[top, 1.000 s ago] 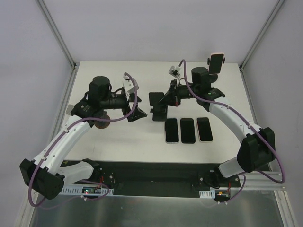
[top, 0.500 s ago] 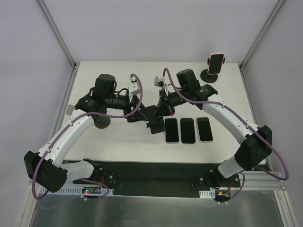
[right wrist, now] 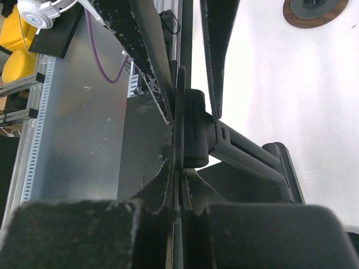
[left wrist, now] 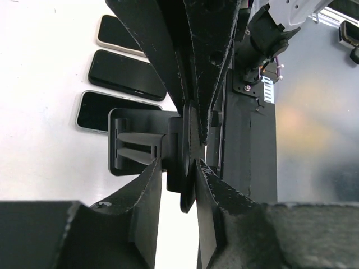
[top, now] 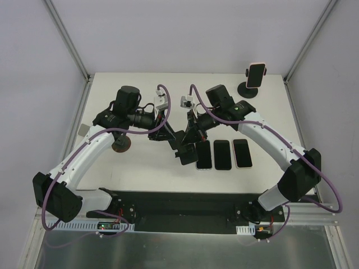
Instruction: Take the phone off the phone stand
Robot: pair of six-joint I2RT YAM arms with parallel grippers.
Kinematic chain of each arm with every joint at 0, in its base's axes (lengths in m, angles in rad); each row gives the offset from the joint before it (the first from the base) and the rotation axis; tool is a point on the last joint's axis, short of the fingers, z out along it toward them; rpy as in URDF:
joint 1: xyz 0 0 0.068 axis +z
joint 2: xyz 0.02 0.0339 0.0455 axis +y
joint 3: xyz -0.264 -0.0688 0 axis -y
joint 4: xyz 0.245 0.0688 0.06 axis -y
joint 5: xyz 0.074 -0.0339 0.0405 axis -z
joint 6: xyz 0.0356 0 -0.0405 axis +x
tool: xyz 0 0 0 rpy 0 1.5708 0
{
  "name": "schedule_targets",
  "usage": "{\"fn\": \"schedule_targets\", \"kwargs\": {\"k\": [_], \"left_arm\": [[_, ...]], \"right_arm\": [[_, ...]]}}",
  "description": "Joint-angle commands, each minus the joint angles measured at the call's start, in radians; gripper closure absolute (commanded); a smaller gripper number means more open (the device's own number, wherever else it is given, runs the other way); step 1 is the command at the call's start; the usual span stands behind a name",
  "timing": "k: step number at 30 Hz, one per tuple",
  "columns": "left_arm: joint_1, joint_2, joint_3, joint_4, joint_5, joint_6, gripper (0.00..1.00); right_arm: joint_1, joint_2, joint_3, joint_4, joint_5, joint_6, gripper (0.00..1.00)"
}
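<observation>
Left wrist view: right claw pinches the stand, probably steadying it inside the slightly spread left claw.

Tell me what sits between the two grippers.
An empty black stand. The right gripper pinches its base plate and the left gripper straddles that plate, clearest in both wrist views.

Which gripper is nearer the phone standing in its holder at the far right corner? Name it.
Right. The right gripper, clamping the empty stand, is left of the phone and toward the near side; the left gripper is even farther left.
</observation>
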Motion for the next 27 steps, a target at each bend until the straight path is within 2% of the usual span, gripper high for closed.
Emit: {"fn": "schedule_targets", "kwargs": {"k": [1,5,8,12,13,15,16,17,19,21,24,27], "left_arm": [[-0.028,0.014,0.026,-0.007,0.093,-0.019,0.8],[-0.029,0.019,0.028,-0.007,0.093,-0.03,0.88],[-0.028,0.014,0.026,-0.009,0.093,-0.036,1.0],[-0.028,-0.004,0.011,-0.009,0.074,-0.058,1.0],[-0.018,-0.01,-0.004,-0.007,0.031,-0.062,1.0],[0.0,-0.035,-0.023,-0.007,-0.021,-0.088,1.0],[0.012,-0.042,-0.042,-0.007,-0.041,-0.097,1.0],[0.046,-0.059,-0.052,-0.007,-0.067,-0.108,1.0],[0.078,-0.076,-0.076,-0.003,-0.095,-0.139,1.0],[0.11,-0.104,-0.092,0.003,-0.156,-0.162,1.0],[0.138,-0.13,-0.119,0.022,-0.247,-0.202,1.0],[0.155,-0.136,-0.147,0.045,-0.336,-0.257,1.0]], "right_arm": [[0.009,-0.004,0.048,0.047,-0.031,-0.035,0.99],[0.009,-0.006,0.045,0.047,-0.028,-0.033,0.99],[0.009,-0.003,0.047,0.049,-0.025,-0.036,0.99],[0.011,0.005,0.048,0.052,-0.005,-0.038,0.92],[0.011,0.009,0.048,0.053,-0.002,-0.036,0.81],[0.009,0.016,0.045,0.067,0.012,-0.033,0.65],[0.011,0.025,0.045,0.072,0.017,-0.03,0.49],[0.009,0.029,0.047,0.076,0.021,-0.022,0.43],[0.008,0.042,0.047,0.09,0.033,-0.009,0.34],[0.008,0.052,0.051,0.095,0.043,0.005,0.3],[0.008,0.06,0.059,0.096,0.088,0.024,0.2],[0.003,0.052,0.056,0.101,0.147,0.05,0.16]]}}
